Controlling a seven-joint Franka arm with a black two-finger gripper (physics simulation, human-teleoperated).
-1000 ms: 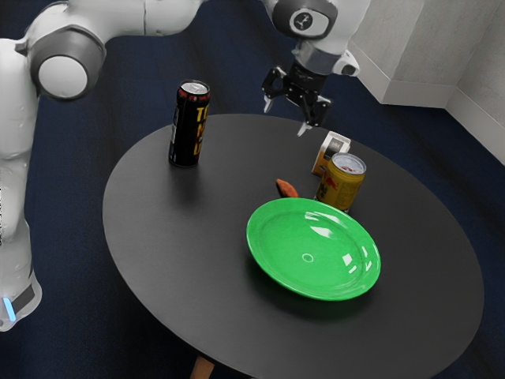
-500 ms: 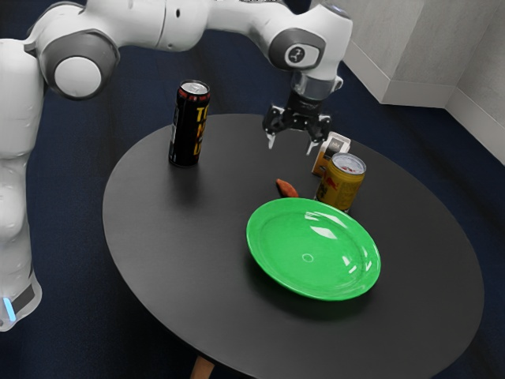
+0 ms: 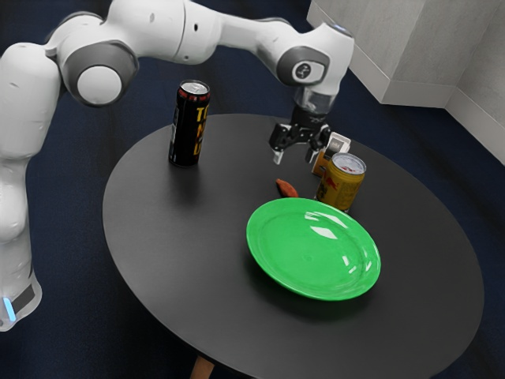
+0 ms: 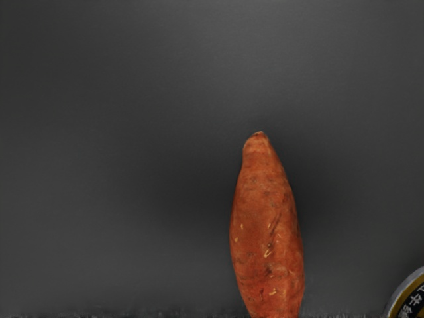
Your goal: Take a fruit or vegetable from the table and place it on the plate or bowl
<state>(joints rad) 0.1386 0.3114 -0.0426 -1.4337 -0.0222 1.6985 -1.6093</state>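
The claw (image 3: pixel 297 154), spread and empty, hovers above a sweet potato (image 3: pixel 286 187). A gold can (image 3: pixel 341 181) stands just beside the claw, and a finger could knock it when lowering.

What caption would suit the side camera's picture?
Open pincer hovers above a sweet potato beside the green plate on a round black table.

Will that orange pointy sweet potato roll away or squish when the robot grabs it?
The orange-brown, spindle-shaped sweet potato looks firm and rough-skinned, so it probably won't squish or slip. Its rounded body could roll or swivel on the smooth black round table if nudged. Small beside the glossy green plate, it is likely light.
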